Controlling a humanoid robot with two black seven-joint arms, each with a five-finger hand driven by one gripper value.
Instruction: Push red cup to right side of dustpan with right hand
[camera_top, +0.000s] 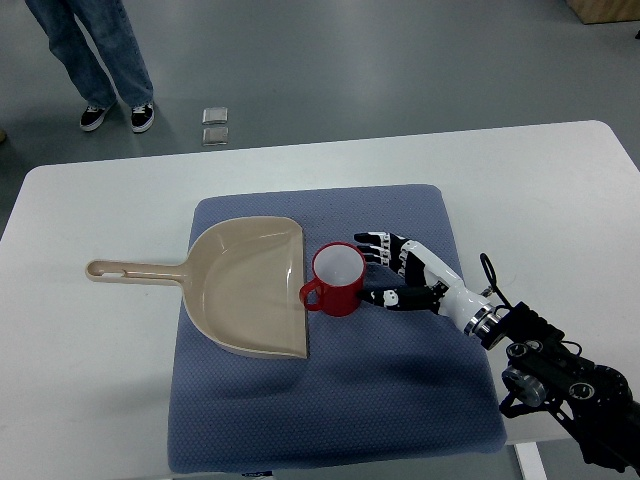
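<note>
A table (90, 380) fills most of the frame, and a cushion (330, 400) lies on it at center. On the cushion's left half sits a dustpan (240, 285), its handle reaching left past the cushion's edge over the table. A cup (336, 279) stands just right of the dustpan's open edge. The right hand (400, 270) lies immediately right of the cup. A person's legs (95, 60) stand at upper left, beyond the table.
</note>
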